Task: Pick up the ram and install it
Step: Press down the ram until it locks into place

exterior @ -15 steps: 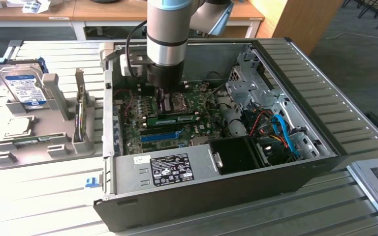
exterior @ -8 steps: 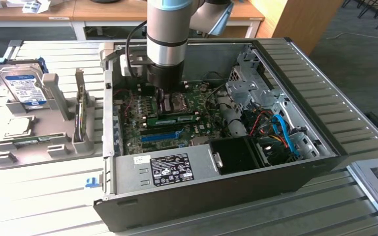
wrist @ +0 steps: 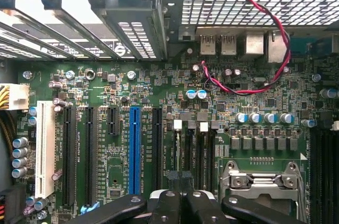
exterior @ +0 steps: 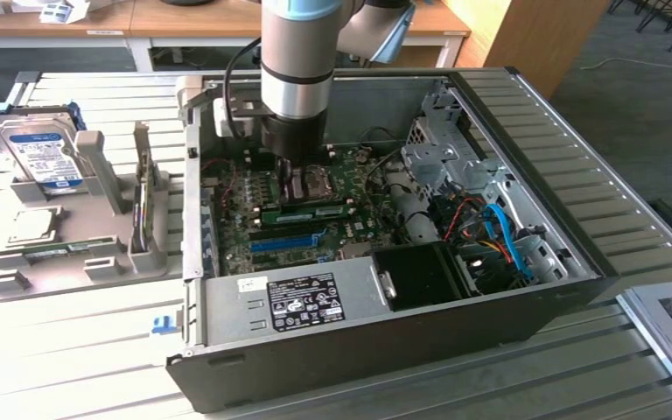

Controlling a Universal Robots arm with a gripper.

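Arm [exterior: 297, 61]: reaches down into the open case [exterior: 546, 157]; grey and black tube with a light-blue collar.
Gripper [exterior: 294, 191]: low over the board [wrist: 132, 91], jaws fully closed. Black fingers [wrist: 164, 205] meet with nothing visible between them.
Ram [exterior: 307, 213]: a long green stick with a white sticker, inside the case just beside the gripper, on the side toward the blue slot [exterior: 283, 241]. It lies along the slot line, parallel to the blue slot. Not gripped. Whether it is fully seated cannot be told.
Ram slots [wrist: 198, 150]: black, with white end clips, directly ahead of the fingertips in the wrist view.
Blue slot, wrist view [wrist: 134, 150]: runs parallel to the ram slots; white print beside it is too small to read.
White slot [wrist: 45, 147]: farther from the gripper than the blue slot, same direction.
Socket [wrist: 262, 179]: silver frame close beside the gripper, opposite the blue slot.
Wire [wrist: 265, 12]: red-black twisted pair, looping over the grille beyond the gripper.
Power unit [exterior: 295, 302]: black label with white print, illegible.
Stand [exterior: 91, 262]: grey, outside the case, well apart from the gripper.
Drive [exterior: 42, 157]: upright in the stand; blue-white label, text unreadable.
Processor [exterior: 32, 226]: square, silver, flat on the stand.
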